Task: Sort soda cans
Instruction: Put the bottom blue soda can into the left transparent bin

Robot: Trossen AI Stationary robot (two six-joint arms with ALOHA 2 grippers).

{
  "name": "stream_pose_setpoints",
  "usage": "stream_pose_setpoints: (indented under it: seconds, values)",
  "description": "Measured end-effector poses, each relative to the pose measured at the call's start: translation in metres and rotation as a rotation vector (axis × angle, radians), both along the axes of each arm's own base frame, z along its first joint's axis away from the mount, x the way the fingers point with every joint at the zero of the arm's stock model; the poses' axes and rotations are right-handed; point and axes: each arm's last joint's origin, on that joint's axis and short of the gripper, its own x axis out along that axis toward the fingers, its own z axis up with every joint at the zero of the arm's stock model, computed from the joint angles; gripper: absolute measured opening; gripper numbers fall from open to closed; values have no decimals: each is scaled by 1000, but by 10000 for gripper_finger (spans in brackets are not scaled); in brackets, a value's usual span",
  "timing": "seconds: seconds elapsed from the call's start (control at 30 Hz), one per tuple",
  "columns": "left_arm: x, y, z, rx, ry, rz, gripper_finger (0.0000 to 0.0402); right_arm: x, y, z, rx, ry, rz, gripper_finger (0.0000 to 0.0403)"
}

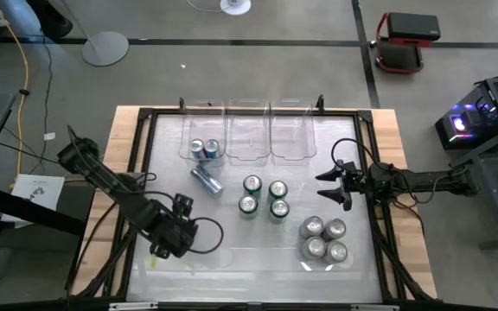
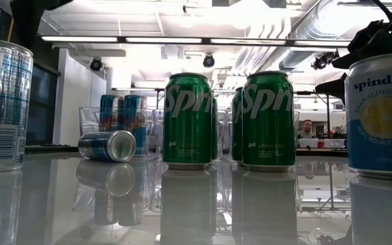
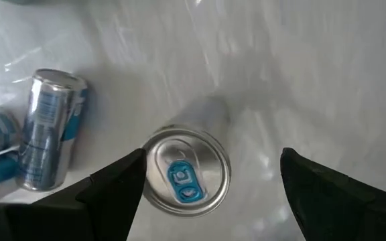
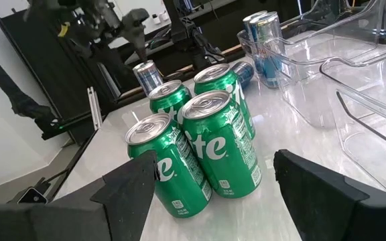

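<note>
A blue soda can [image 3: 186, 173] stands upright on the white table, seen from above between the fingers of my open left gripper [image 3: 212, 161], which hangs over it near the table's front left [image 1: 175, 233]. Whether the fingers touch it does not show. A second blue can [image 1: 206, 179] lies on its side behind it. Two more blue cans [image 1: 204, 149] stand in the left clear bin [image 1: 188, 138]. Several green cans [image 1: 264, 197] stand together mid-table and several silver cans [image 1: 322, 239] at the front right. My right gripper [image 1: 328, 183] waits open at the right, facing the green cans [image 4: 206, 140].
Two more clear bins [image 1: 249, 138] [image 1: 290, 138] stand side by side at the table's far edge, next to the left one. A black frame [image 1: 145, 112] runs round the table top. Bare white surface lies between the left gripper and the silver cans.
</note>
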Motion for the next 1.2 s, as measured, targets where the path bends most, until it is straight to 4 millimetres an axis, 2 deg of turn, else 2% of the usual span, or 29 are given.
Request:
stream_pose_setpoints:
  seconds: [0.13,0.43,0.77,1.03,1.2]
  values:
    - [8,4,-8,44,50,-48,321,0,0,0,0,0,0,291]
    - [16,16,-8,34,56,-39,321,0,0,0,0,0,0,291]
    - [13,10,-7,-11,42,57,321,0,0,0,0,0,0,291]
    - [15,-1,14,-60,-45,103,321,0,0,0,0,0,0,291]
    - [15,1,14,-19,-54,93,321,0,0,0,0,0,0,291]
